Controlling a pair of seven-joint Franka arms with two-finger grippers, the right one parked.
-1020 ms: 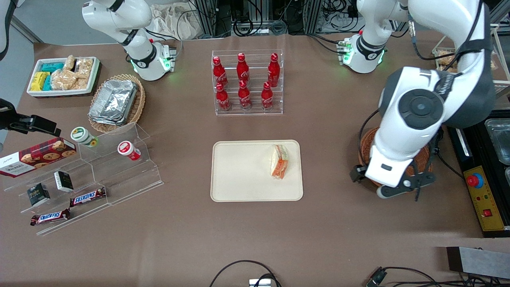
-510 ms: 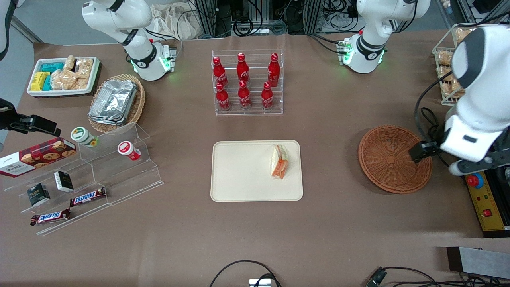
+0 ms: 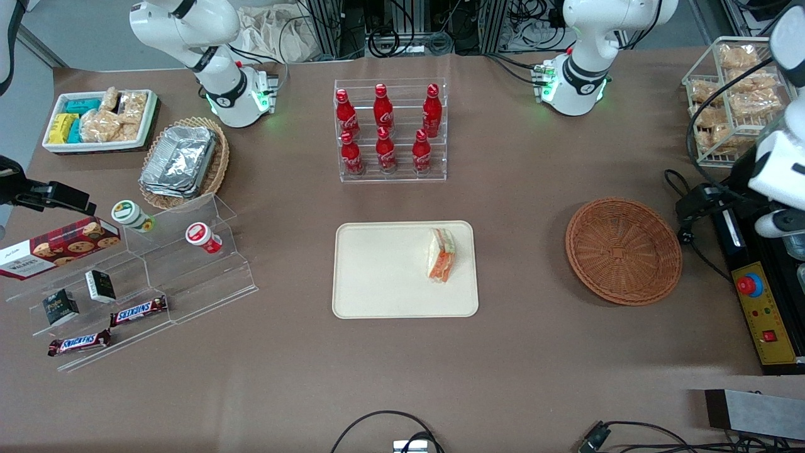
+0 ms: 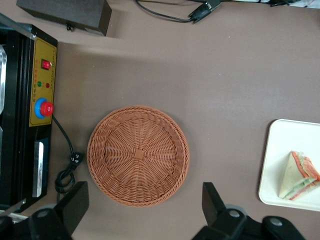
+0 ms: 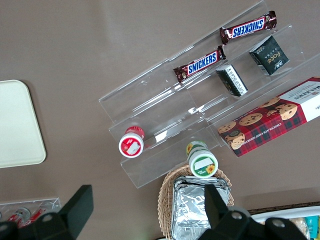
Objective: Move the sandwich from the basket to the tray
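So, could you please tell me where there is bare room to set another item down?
Bare tabletop between tray and basket, with the open hand above the basket; also the tray beside the sandwich. The acrylic snack steps have free room between the items.

Gripper (image 4: 142, 210), fingers spread and empty, now withdrawn from the tray side to over the basket (image 3: 623, 250), toward the working arm's table end.

The sandwich (image 3: 441, 255) is a white bread triangle in clear wrap (green and orange-red filling shows at its cut edge). It lies on the flat cream tray (image 3: 377, 270), near the tray's edge toward the basket (image 3: 622, 250). The round reddish-brown wicker basket sits on the table, well apart from the tray.

The gripper (image 4: 145, 210) is up above the basket, fingers wide apart.
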